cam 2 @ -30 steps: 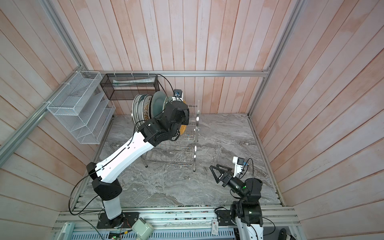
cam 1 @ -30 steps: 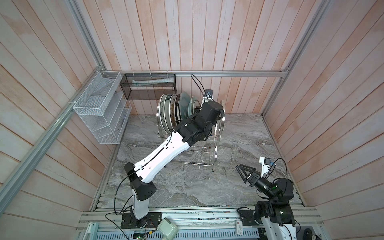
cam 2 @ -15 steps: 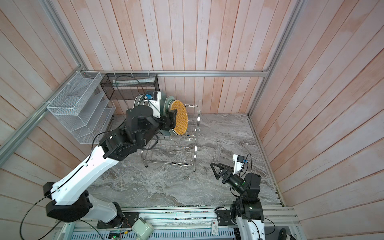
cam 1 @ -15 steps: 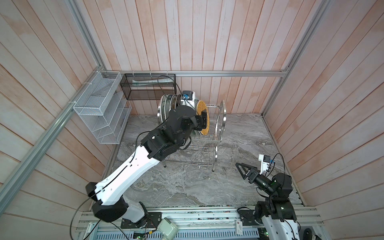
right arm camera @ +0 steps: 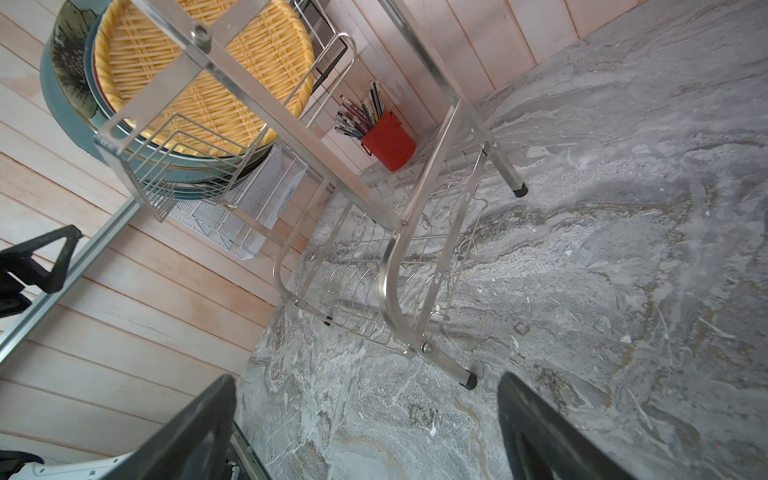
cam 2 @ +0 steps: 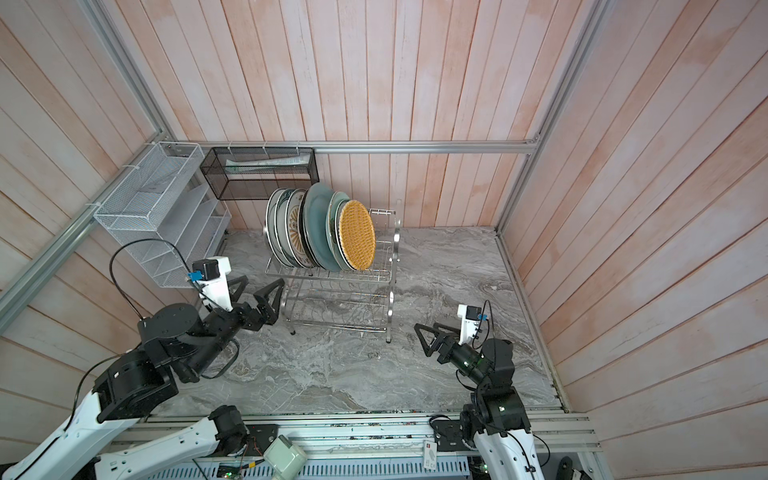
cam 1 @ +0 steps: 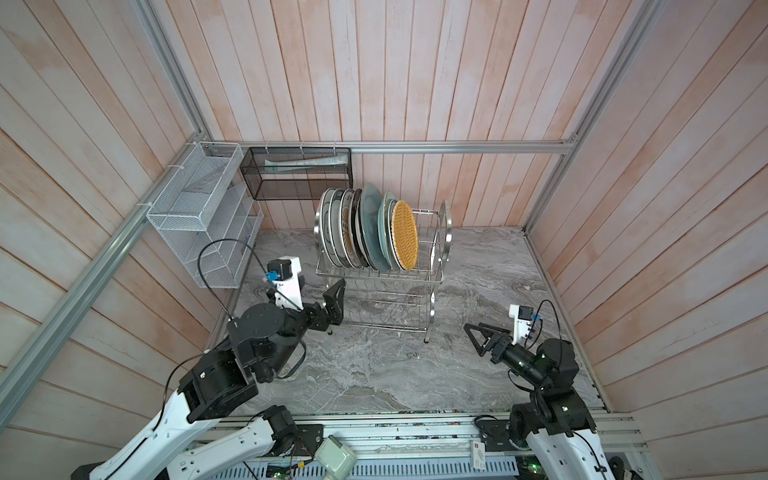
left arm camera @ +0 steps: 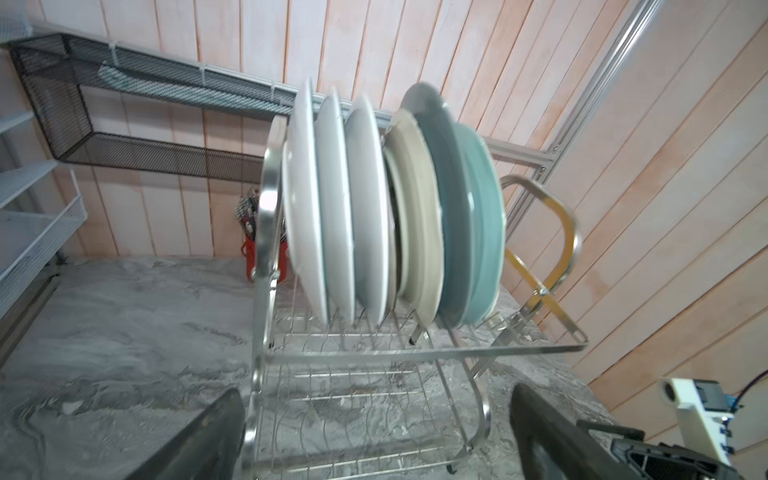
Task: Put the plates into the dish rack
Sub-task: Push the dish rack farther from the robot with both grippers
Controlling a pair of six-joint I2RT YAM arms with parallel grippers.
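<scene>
Round multicoloured plates (cam 1: 365,232) stand on edge in the shiny steel wire dish rack's (left arm camera: 268,195) upper tier. The left fingers (left arm camera: 544,440) gape empty beside its lower tier; the right fingers (right arm camera: 536,444) spread empty near its front leg.

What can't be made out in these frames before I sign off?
- Plate count: in both top views the plates overlap in the dish rack, each covering the next.
- Plate patterns: left wrist view is blurred, showing only backs.
- Red cup: hidden behind the rack in both top views.
- Black mesh basket contents: too small in the top views.
</scene>
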